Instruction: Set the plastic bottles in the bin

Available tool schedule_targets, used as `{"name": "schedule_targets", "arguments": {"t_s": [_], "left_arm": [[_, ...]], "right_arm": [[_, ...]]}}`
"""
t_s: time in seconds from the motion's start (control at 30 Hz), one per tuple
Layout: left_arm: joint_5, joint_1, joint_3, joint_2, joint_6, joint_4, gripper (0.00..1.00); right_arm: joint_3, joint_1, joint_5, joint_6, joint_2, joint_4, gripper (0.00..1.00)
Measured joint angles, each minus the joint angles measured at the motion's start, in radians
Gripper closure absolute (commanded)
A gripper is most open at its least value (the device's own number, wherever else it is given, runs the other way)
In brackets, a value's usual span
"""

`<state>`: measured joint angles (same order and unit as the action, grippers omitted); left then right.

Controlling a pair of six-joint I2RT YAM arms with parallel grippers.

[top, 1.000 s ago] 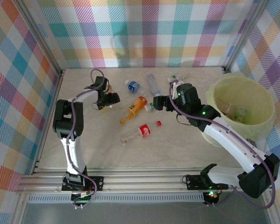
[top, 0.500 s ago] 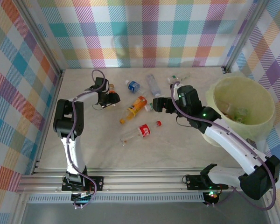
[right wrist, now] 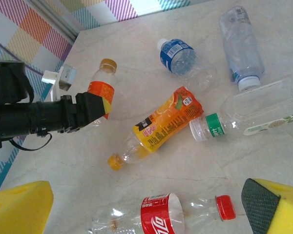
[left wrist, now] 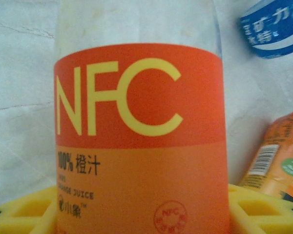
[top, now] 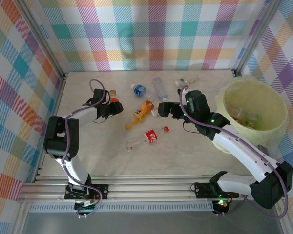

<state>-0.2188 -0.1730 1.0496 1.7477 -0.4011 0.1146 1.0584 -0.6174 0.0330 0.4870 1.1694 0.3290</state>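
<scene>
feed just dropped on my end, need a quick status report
Left gripper shut on NFC bottle. Right gripper open over loose bottles. Bin far right, right arm in between.

Seven bottles on the table (top: 200,161); one orange-label bottle (right wrist: 101,91) between the pads of the left gripper (top: 115,105); one blue-label bottle (right wrist: 178,56) and one clear white-capped bottle (right wrist: 241,44) beyond the gap between the left gripper and the right gripper (top: 162,108); one orange juice bottle (right wrist: 163,122) between the two grippers; one green-capped bottle (right wrist: 254,112) just beneath the right gripper; one red-label bottle (right wrist: 158,220) on the near side of it; one more clear bottle (top: 185,81) on its far side; one bin (top: 268,97) to that gripper's right, holding a heap of bottles (top: 246,117) too jumbled to count; two grippers in all.
</scene>
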Motion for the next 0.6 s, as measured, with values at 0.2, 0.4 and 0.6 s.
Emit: {"name": "schedule_targets", "arguments": {"t_s": [0.2,0.4,0.6], "left_arm": [[0.022,-0.062,-0.109,-0.128,-0.057,-0.056,0.57],[0.021,-0.141,-0.185,-0.286,-0.096,-0.096,0.57],[-0.045,-0.209,-0.218,-0.462,-0.103,-0.129,0.57]], "right_arm": [[-0.055,0.0,0.017,0.003,-0.047,-0.035,0.01],[-0.098,0.0,0.017,0.027,-0.095,-0.063,0.01],[-0.098,0.0,-0.039,0.066,-0.095,-0.088,0.01]]}}
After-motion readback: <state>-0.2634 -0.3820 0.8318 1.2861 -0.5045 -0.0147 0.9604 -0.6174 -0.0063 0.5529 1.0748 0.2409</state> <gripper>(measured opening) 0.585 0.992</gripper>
